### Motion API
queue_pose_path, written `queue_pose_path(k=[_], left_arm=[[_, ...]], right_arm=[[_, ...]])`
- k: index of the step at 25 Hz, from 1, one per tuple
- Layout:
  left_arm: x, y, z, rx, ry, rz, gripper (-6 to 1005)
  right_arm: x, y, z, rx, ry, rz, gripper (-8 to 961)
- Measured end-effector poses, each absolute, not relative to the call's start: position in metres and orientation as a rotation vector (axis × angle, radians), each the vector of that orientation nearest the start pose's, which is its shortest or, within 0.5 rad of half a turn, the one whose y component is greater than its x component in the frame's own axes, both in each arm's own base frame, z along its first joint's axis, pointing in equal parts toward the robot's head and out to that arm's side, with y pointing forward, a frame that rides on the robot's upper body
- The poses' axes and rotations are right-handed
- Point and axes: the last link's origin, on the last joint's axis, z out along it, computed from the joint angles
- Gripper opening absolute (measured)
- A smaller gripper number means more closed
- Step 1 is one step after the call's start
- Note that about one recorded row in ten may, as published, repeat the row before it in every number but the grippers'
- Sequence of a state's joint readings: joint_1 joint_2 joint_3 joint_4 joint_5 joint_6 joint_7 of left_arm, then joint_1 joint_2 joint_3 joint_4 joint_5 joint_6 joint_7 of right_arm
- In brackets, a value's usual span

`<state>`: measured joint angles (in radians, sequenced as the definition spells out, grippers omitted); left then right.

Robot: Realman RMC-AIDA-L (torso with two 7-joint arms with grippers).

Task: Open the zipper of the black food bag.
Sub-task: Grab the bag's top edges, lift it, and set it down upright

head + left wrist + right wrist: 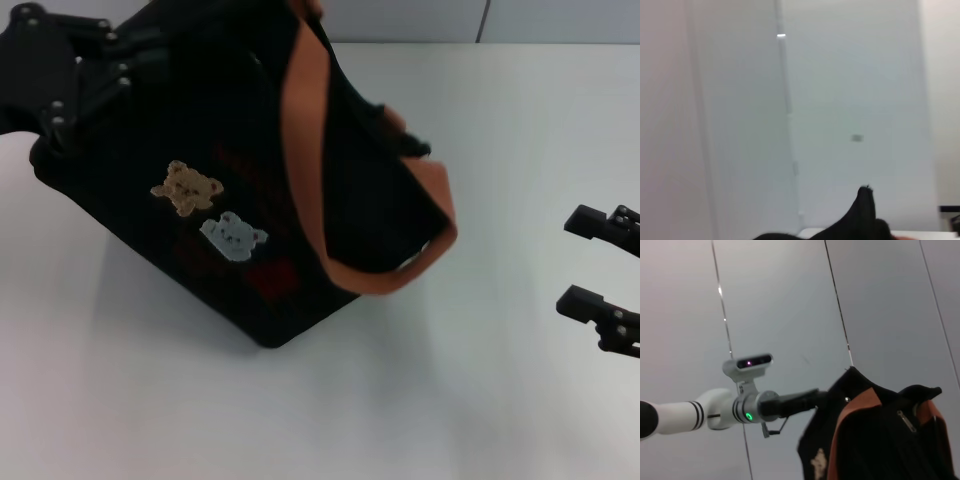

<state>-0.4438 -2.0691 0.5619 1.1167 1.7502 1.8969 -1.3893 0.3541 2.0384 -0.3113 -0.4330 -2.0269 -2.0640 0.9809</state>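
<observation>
The bag [240,200] fills the desk [480,400] from 9 to 12 o'clock, its strap [400,270] looping out toward centre. Bare desk lies from 3 through 7 o'clock, between bag and right pincer [600,270].

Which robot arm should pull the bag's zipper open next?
Probably the right. Its gripper waits open and free beside the black food bag, while the left gripper is already at the bag's far corner, seemingly steadying it.

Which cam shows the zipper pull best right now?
Right wrist view: the grey pull tab hangs in plain sight on the black food bag, near an orange strap. In the head view the zipper can't be made out on the dark fabric. Left wrist view catches only a black corner.
</observation>
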Motion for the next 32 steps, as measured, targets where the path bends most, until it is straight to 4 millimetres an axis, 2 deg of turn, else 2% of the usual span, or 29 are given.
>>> queue_pose_path(k=[1, 2, 3, 7, 11, 15, 17, 18, 19, 20, 21, 22, 23, 27, 28, 29, 32], left_arm=[[-0.212, 0.309, 0.109, -2.610, -0.027, -0.909, 108], [-0.207, 0.310, 0.098, -2.667, -0.013, -0.907, 108], [-0.207, 0.310, 0.098, -2.667, -0.013, -0.907, 107], [-0.204, 0.308, 0.072, -2.753, 0.002, -0.891, 105], [-0.201, 0.308, 0.066, -2.770, 0.013, -0.895, 100], [-0.199, 0.311, 0.062, -2.773, 0.015, -0.911, 98], [-0.198, 0.311, 0.059, -2.779, 0.031, -0.918, 96], [-0.197, 0.311, 0.058, -2.781, 0.034, -0.920, 96], [-0.197, 0.311, 0.058, -2.781, 0.034, -0.920, 96], [-0.196, 0.311, 0.056, -2.786, 0.034, -0.923, 95], [-0.196, 0.312, 0.055, -2.788, 0.034, -0.925, 95], [-0.195, 0.312, 0.051, -2.796, 0.034, -0.936, 94], [-0.195, 0.312, 0.051, -2.796, 0.034, -0.936, 94], [-0.193, 0.314, 0.043, -2.806, 0.027, -0.975, 93], [-0.193, 0.314, 0.043, -2.806, 0.027, -0.975, 93], [-0.192, 0.315, 0.041, -2.810, 0.027, -0.990, 93], [-0.189, 0.314, 0.036, -2.822, 0.043, -1.000, 94]], right_arm=[[0.292, 0.227, 0.032, -2.538, 0.385, 1.302, 840], [0.292, 0.229, 0.029, -2.533, 0.399, 1.299, 840], [0.292, 0.229, 0.029, -2.533, 0.399, 1.299, 840], [0.291, 0.234, 0.024, -2.522, 0.420, 1.278, 840], [0.292, 0.242, 0.020, -2.468, 0.454, 1.265, 839], [0.296, 0.258, 0.014, -2.290, 0.561, 1.277, 839], [0.297, 0.270, 0.001, -2.241, 0.614, 1.231, 839], [0.297, 0.270, 0.001, -2.241, 0.614, 1.231, 839], [0.294, 0.279, -0.013, -2.241, 0.619, 1.178, 839], [0.294, 0.279, -0.013, -2.241, 0.619, 1.178, 839], [0.293, 0.282, -0.020, -2.244, 0.616, 1.148, 839], [0.290, 0.287, -0.037, -2.256, 0.606, 1.094, 839], [0.290, 0.287, -0.037, -2.256, 0.606, 1.094, 839], [0.275, 0.283, -0.073, -2.361, 0.539, 1.020, 840], [0.275, 0.283, -0.073, -2.361, 0.539, 1.020, 840], [0.266, 0.279, -0.084, -2.400, 0.512, 1.030, 840], [0.255, 0.275, -0.094, -2.425, 0.480, 1.052, 840]])
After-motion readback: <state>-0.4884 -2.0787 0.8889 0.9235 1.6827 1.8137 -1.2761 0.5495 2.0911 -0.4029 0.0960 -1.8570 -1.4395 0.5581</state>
